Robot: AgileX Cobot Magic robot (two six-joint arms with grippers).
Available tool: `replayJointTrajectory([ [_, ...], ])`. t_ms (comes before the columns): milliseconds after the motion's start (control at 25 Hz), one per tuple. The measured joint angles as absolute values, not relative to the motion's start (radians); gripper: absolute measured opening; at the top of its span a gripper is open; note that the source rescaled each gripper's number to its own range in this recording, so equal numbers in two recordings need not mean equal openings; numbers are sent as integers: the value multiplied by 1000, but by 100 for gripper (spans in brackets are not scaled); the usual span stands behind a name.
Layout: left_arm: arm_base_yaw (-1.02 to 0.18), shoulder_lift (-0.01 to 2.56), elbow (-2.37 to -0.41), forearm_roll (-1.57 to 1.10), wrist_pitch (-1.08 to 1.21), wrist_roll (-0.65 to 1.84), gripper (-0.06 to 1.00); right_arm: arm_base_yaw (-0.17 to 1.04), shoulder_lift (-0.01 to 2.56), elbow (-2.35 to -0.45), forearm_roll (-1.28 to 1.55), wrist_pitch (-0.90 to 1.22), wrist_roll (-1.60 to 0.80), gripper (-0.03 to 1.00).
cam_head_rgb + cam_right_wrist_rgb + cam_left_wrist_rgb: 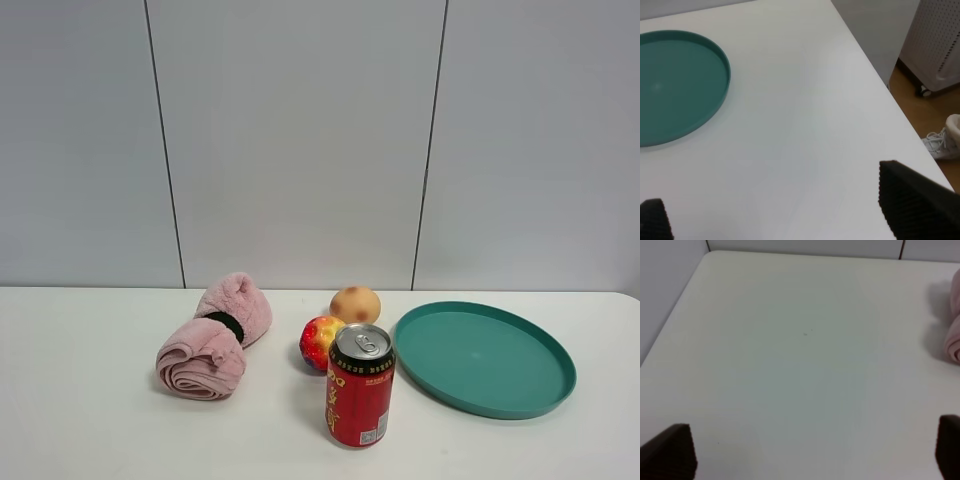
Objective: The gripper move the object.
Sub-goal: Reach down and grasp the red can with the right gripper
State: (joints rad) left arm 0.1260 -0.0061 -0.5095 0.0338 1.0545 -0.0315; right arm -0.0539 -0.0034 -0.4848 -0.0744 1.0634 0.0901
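- Here we see the red can (360,385) standing upright on the white table (90,420), at the near side, about mid-table.
- Just behind it sits a red-yellow fruit (318,342), and farther back a tan fruit (355,304).
- A teal plate (500,365) lies to the can's right and a rolled pink towel (213,338) to its left.
- We find the left gripper (808,450) spread wide over bare table, grasping nothing.
- The right gripper (785,210) is likewise spread wide and empty, near the plate.
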Motion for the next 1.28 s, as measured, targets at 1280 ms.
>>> replayJointTrajectory([
  [1280,126,-6,-510,34,1054,-32,100,30,427,-824,20,953,-202,65],
])
